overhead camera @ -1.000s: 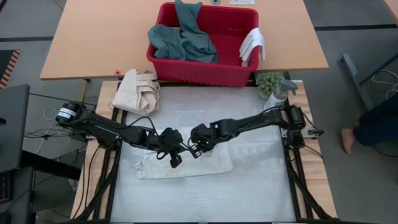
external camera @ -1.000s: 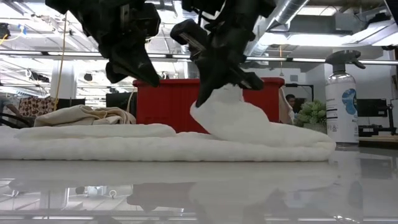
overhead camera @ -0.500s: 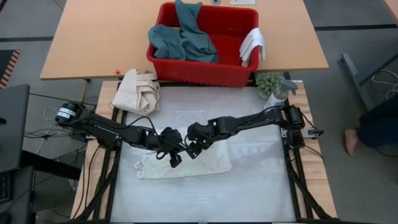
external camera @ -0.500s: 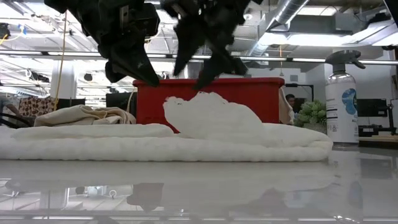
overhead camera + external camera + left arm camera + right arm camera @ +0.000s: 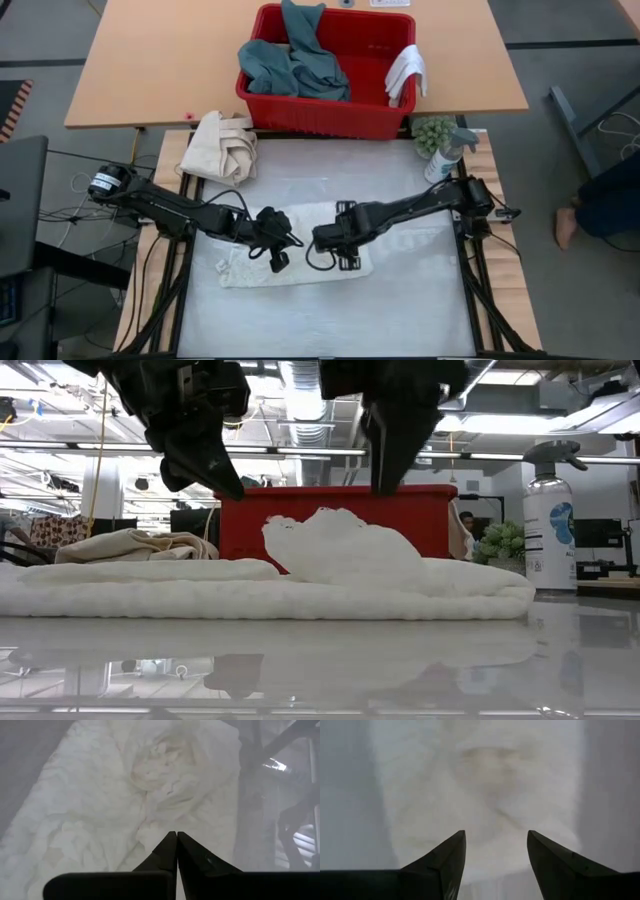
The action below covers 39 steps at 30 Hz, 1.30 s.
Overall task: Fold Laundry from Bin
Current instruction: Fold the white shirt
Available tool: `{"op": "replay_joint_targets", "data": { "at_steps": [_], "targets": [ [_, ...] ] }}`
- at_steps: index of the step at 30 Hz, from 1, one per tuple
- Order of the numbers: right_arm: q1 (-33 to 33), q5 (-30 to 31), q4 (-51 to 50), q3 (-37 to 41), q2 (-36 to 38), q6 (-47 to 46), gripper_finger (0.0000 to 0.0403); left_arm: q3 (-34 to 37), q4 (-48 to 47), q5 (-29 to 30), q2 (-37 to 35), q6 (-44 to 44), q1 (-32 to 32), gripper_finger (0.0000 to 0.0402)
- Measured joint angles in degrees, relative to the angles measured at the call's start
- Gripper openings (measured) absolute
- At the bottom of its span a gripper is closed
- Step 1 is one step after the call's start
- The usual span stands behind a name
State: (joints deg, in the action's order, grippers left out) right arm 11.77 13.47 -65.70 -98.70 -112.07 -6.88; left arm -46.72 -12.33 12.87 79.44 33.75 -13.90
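A second ago the right gripper [image 5: 345,262] pinched a fold of the towel [image 5: 296,262] and held it up; now its fingers [image 5: 440,860] stand well apart, holding nothing, above the towel's right part. The released fold lies as a rumpled hump [image 5: 345,550] on the flat towel. The left gripper [image 5: 279,262] has not moved: it hangs over the towel's middle, fingers [image 5: 167,851] pressed together on nothing.

The towel lies on the table [image 5: 420,310], near of the bin [image 5: 325,115] and well apart from it. The bin stands on the wooden table [image 5: 150,60] beyond. In it a teal garment [image 5: 295,65] fills the left and middle, one end draped over the far rim, and a small white cloth [image 5: 406,72] hangs over the right rim. A cream bundle [image 5: 225,145] lies just left of the bin's near corner; a spray bottle [image 5: 443,158] and a small plant [image 5: 433,132] stand near its right corner.
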Motion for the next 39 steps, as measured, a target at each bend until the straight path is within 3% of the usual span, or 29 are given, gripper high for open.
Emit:
{"op": "replay_joint_targets", "data": {
  "at_steps": [8,16,22,28,39],
  "targets": [
    [-3.67,-0.06,8.67,4.96,0.00,5.30,0.0234,0.00,-1.57,3.77,0.00,2.41,-2.02,0.0000],
    [-5.70,-6.03,11.49,7.44,0.00,6.93,0.0234,0.00,-2.44,5.99,0.00,3.88,-3.19,0.0000],
    [-6.09,-4.75,17.55,8.11,0.00,8.89,0.0234,0.00,-2.36,7.15,0.00,4.60,-3.28,0.0000],
    [-9.76,1.34,21.16,8.08,0.00,9.03,0.0232,0.00,-2.37,7.40,0.00,4.68,-3.25,0.0000],
    [-17.22,2.56,30.17,6.41,0.00,7.21,0.0232,0.00,-2.38,7.97,0.00,4.69,-3.25,0.0000]
  ]
}}
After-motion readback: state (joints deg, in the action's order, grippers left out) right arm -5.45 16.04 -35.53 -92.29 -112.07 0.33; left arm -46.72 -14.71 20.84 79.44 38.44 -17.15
